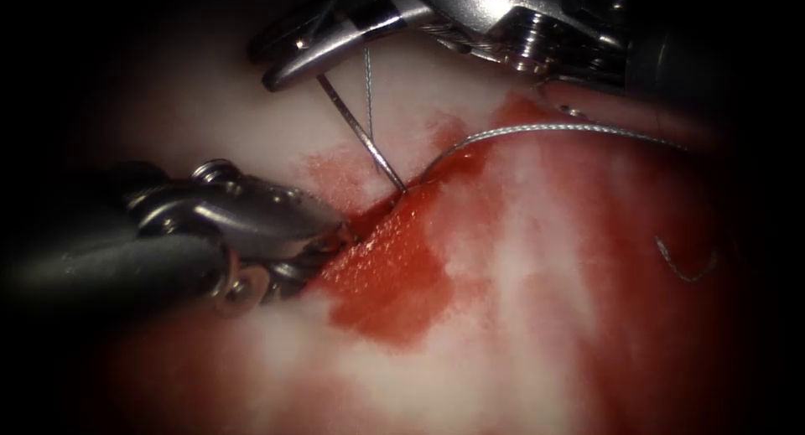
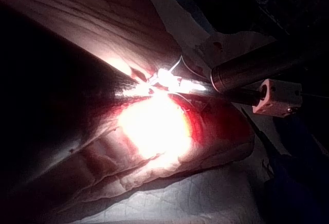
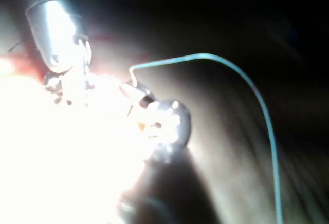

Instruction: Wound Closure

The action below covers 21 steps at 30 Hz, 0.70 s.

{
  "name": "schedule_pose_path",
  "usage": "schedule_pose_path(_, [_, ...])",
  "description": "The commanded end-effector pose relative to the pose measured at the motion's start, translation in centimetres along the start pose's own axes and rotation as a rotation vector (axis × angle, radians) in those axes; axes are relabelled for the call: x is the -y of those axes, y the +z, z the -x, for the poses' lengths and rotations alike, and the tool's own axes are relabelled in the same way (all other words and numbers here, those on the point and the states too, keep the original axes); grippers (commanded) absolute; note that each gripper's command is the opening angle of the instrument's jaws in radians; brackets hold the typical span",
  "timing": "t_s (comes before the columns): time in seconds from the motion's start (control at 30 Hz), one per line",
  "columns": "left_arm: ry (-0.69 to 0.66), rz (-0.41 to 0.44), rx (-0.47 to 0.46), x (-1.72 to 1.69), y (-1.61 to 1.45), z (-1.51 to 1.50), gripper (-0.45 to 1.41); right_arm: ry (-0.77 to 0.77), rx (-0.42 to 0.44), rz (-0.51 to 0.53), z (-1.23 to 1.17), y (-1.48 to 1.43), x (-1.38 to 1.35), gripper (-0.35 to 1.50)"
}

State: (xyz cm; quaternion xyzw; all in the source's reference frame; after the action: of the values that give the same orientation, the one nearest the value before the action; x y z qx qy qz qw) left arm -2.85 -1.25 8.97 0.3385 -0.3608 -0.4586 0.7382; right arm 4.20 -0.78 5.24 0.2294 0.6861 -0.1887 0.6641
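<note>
Nearest, the left tool [image 1: 340,232] bears on the cut's [image 1: 369,219] left lip, seemingly steadying the tissue [image 1: 537,318]; its jaw state I cannot tell. Beyond it, the right tool [image 1: 289,70] clamps the needle [image 1: 360,133] near its upper end, tip buried at the cut. Thread [image 1: 553,129] trails rightward behind it.

Pale tissue [image 1: 210,108] streaked with red fluid [image 1: 394,276]; silvery-grey thread [image 1: 545,129], perhaps bluish; steel-grey needle [image 1: 360,133].
</note>
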Motion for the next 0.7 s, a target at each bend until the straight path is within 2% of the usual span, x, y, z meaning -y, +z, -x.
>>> schedule_pose_path(0.03, [0.004,0.0,0.005,0.01,0.02,0.12,-0.45,-0.004,-0.002,0.003,-0.08,0.02,-0.16,-0.35])
schedule_pose_path(0.23, [0.004,0.0,0.004,0.01,0.02,0.12,-0.45,0.034,0.0,0.001,-0.11,0.03,-0.16,-0.35])
schedule_pose_path(0.7, [0.004,-0.002,0.003,0.01,0.02,0.12,-0.45,0.304,-0.01,-0.015,-0.11,0.06,-0.12,-0.35])
